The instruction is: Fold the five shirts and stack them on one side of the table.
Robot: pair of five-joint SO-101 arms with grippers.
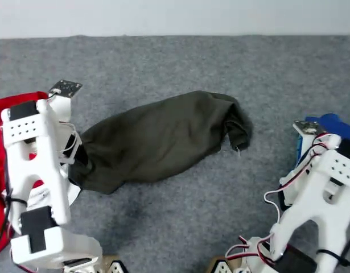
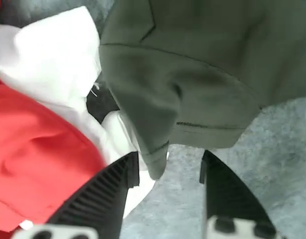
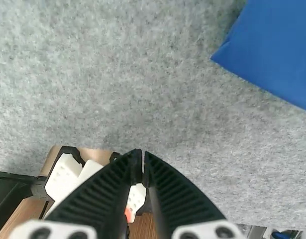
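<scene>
- Your left gripper (image 2: pixel 170 159) sat nearest, jaws parted wide on either side of a hem corner of the olive shirt (image 2: pixel 192 74). It was straddling the cloth, not pinching it, and I read that as lined up for a grab at that edge.
- You had that olive shirt sprawled in a loose, rumpled heap across the middle of the grey mat (image 1: pixel 180 227). One end lay bunched under the left arm and the other trailed off toward the far right. No clean fold on it, so it looked like the garment in hand, with the real folding yet to do.
- Right beside that hem, the white shirt (image 2: pixel 53 55) lay under the red shirt (image 2: pixel 38 159), both crowded against the left edge of the table. The olive cloth touched the white one there. My guess is that side was serving as the pile, though neither looked neatly squared.
- Over on your right, the right gripper (image 3: pixel 143 157) had its fingers pressed together on nothing, pointing down at bare mat near its own side of the table. Parked out of the way, I'd say, leaving the middle free for the left arm's work.
- You had the blue shirt (image 3: pixel 272 55) lying flat with a crisp edge, just beside the right arm at the table's right side and well apart from the left-hand pile. If one stack is the goal, it would need to cross over.
</scene>
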